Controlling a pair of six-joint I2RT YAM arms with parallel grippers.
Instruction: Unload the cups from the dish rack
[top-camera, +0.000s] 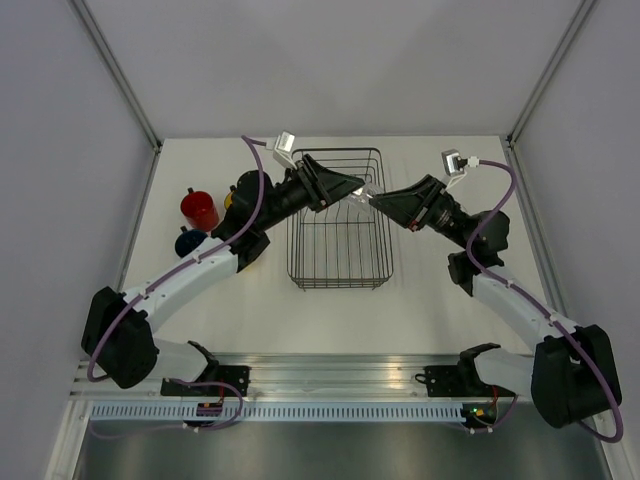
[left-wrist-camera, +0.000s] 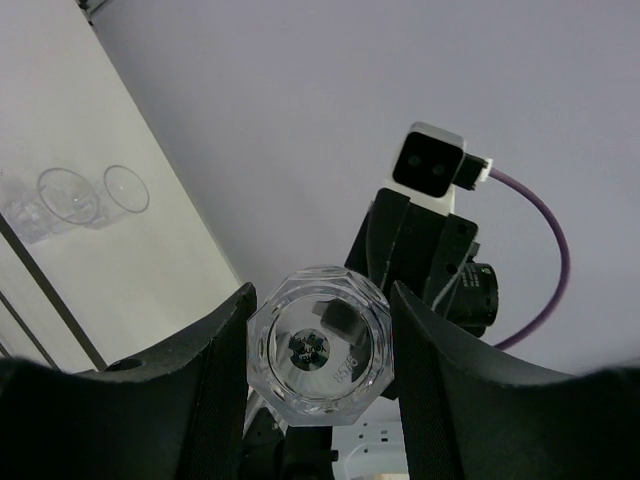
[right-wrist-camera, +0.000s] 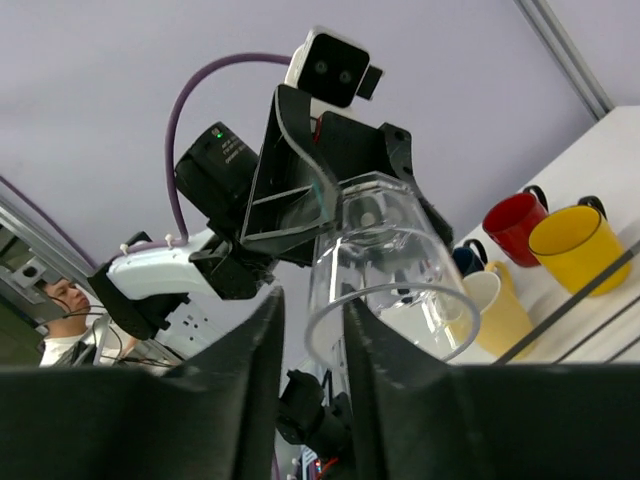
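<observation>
1. Top view: the dish rack (top-camera: 340, 284) stands mid-table (top-camera: 440, 300). Above it the left gripper (top-camera: 352, 188) and right gripper (top-camera: 378, 202) meet nose to nose, with a clear glass tumbler (top-camera: 364, 194) between them. On the table left of the rack stand a red mug (top-camera: 199, 210) and a dark blue mug (top-camera: 187, 243), close together
2. Left wrist: the left gripper is part-open, a finger against each side of the tumbler's faceted base (left-wrist-camera: 318, 345), which faces the camera. Two more tumblers (left-wrist-camera: 65, 195) (left-wrist-camera: 125, 188) stand side by side on the table
3. Right wrist: the right gripper's fingers (right-wrist-camera: 420, 420) leave only a narrow slot, and the tumbler's rim wall (right-wrist-camera: 318, 300) stands in it. I cannot tell whether they press on it. Beyond, the red mug, an orange-yellow mug (right-wrist-camera: 575, 245), the dark blue mug and a cream mug (right-wrist-camera: 505, 310) cluster on the table
</observation>
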